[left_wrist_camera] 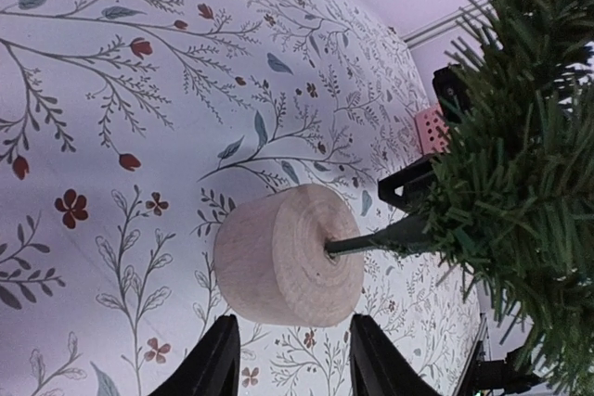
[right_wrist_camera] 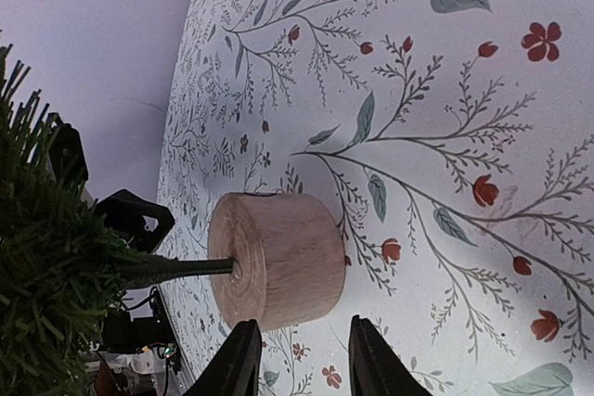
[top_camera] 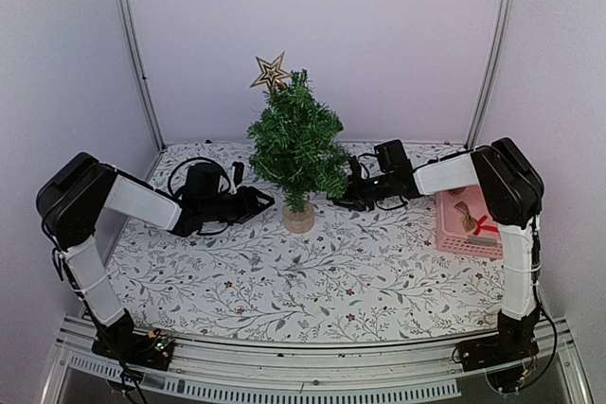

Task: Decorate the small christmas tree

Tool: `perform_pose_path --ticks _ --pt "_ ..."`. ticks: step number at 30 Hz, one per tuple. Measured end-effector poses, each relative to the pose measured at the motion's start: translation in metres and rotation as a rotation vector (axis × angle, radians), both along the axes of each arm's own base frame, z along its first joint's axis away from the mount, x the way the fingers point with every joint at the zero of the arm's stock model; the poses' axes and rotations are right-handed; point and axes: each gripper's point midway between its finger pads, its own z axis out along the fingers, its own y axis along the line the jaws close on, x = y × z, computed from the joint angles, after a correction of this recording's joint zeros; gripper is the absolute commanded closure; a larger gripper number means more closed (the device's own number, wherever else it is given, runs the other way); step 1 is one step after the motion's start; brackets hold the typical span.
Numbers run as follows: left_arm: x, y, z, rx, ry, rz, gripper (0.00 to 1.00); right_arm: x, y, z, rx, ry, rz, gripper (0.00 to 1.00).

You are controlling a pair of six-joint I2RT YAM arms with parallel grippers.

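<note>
Tree (top_camera: 295,144) stands upright, mid-far on the floral-print tabletop (top_camera: 284,281), its bushy dark-green needles above a thin trunk and a round pale-wood base (top_camera: 298,219). To the right, a pink slatted basket (top_camera: 469,224) holds what look like ornaments. Left claw (top_camera: 254,201) and right claw (top_camera: 343,194) flank the base, jaws apart and empty. A flat gold star (top_camera: 270,71) tops the tree; the branches look bare, so most of the decorating seems left.
</note>
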Motion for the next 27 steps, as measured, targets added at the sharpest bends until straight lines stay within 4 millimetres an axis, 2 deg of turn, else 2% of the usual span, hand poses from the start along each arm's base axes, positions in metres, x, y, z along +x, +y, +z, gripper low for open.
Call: perform_pose_path --ticks 6,12,20,27 --pt "0.009 -0.013 -0.011 -0.011 0.015 -0.025 0.62 0.000 0.023 -0.012 0.046 0.028 0.029 0.68" --pt "0.015 -0.021 -0.023 -0.013 0.039 -0.047 0.70 -0.001 0.037 -0.020 0.072 0.053 0.046 0.71" --pt "0.020 -0.034 -0.034 -0.025 0.052 -0.084 0.80 -0.011 0.050 -0.017 0.104 0.063 0.082 0.75" --pt "0.025 -0.038 -0.037 -0.026 0.048 -0.091 0.83 -0.020 0.051 -0.022 0.117 0.074 0.096 0.77"
